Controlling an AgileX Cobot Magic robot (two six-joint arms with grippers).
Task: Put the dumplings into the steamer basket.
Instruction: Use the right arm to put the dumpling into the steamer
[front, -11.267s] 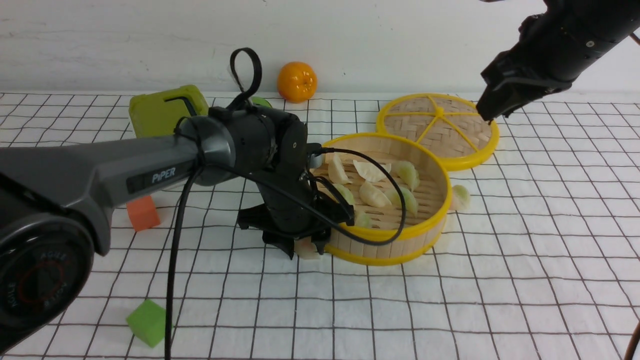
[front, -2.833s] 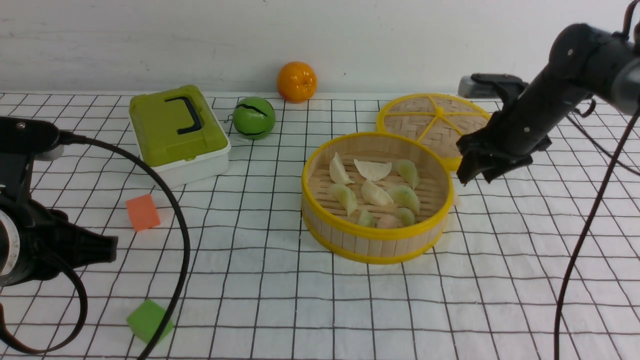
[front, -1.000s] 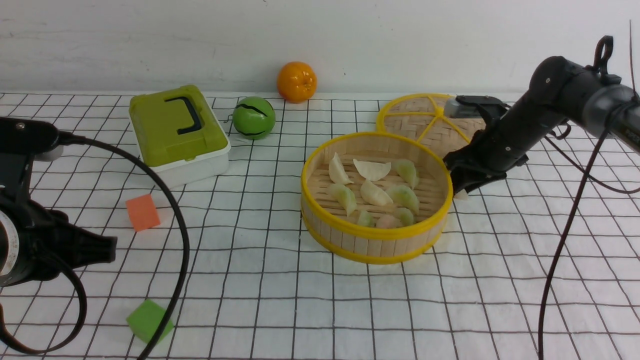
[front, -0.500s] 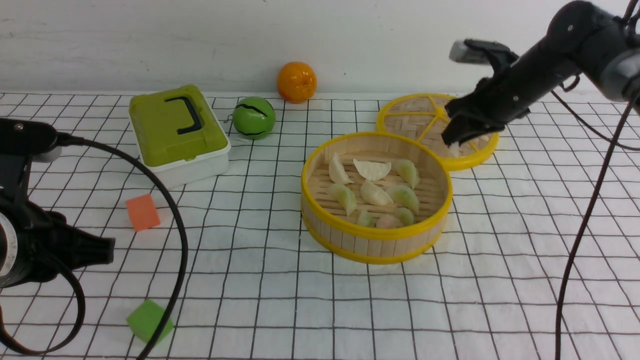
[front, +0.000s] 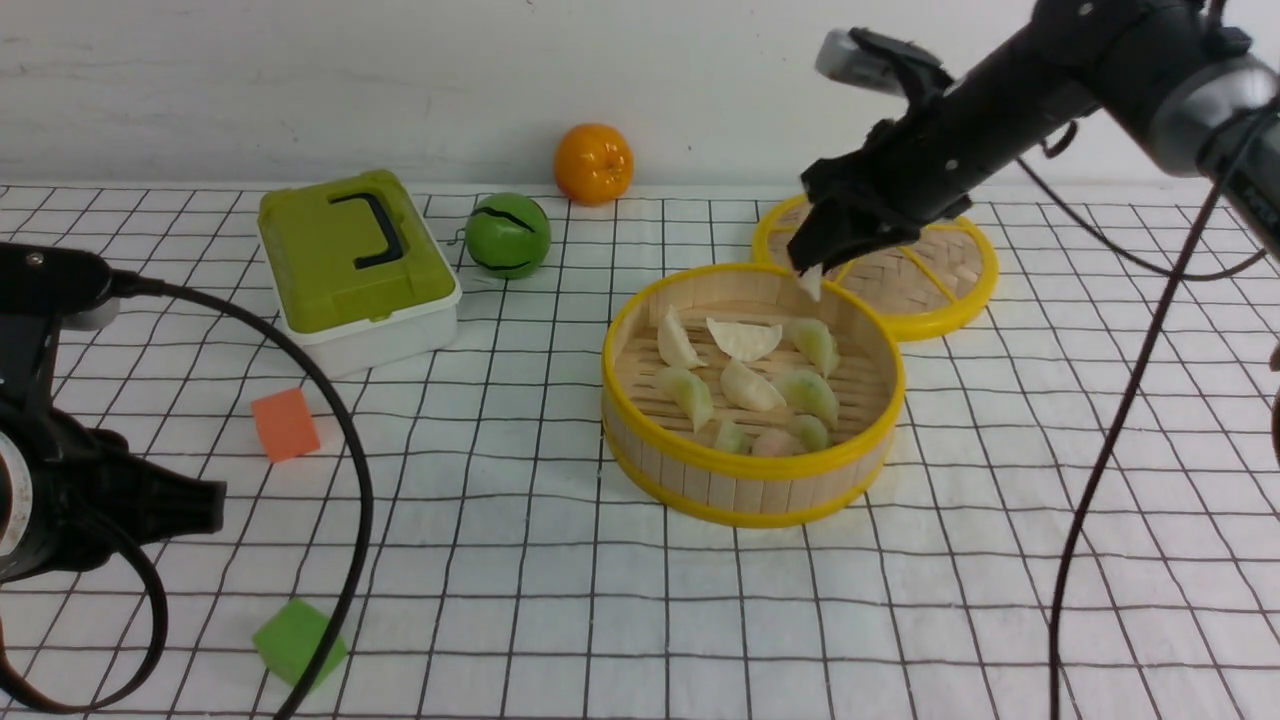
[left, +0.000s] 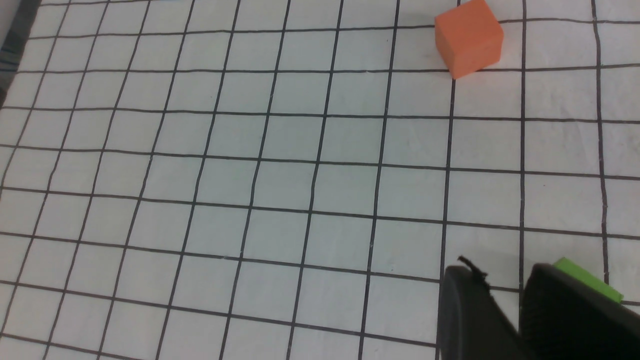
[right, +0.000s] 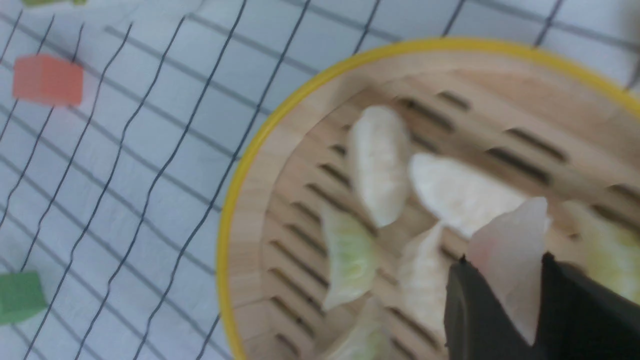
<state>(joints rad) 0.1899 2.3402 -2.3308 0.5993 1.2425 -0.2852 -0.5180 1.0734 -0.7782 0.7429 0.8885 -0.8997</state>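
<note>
Right hand (front: 812, 262) above the far rim of the steamer basket (front: 752, 462), its jaws closed on a whitish dumpling (right: 507, 262) that hangs from the tips over the slatted floor. Judged step: carrying this dumpling in for release.

To do it well — bring the hand further inward until the dumpling sits over a bare stretch of slats, not over the rim, since a release here could let it glance off the yellow edge and fall to the tabletop (front: 640, 620). Lower before opening; a short drop keeps a light, rounded piece from bouncing onto its neighbours. The bare slats along the basket's right side look the safest landing place. Open the jaws fully and lift straight up, as the soft skin may cling to one finger.

Left hand (left: 507, 300) well above the tabletop, well apart from the basket; its two dark fingers stand a little apart with nothing between them.

Counts, front view:
- dumplings in the basket — nine: three whitish, five pale green, one pinkish (front: 775, 443) against the near wall
- dumplings held — one
- dumplings on the tabletop — none visible
- steamer baskets — one; woven lid (front: 935, 268) — one, flat behind it
- cubes — two, an orange cube (front: 285, 424) and a green cube (front: 296, 642)
- green case (front: 352, 262), green ball (front: 508, 236), orange fruit (front: 594, 163) — one each
</note>
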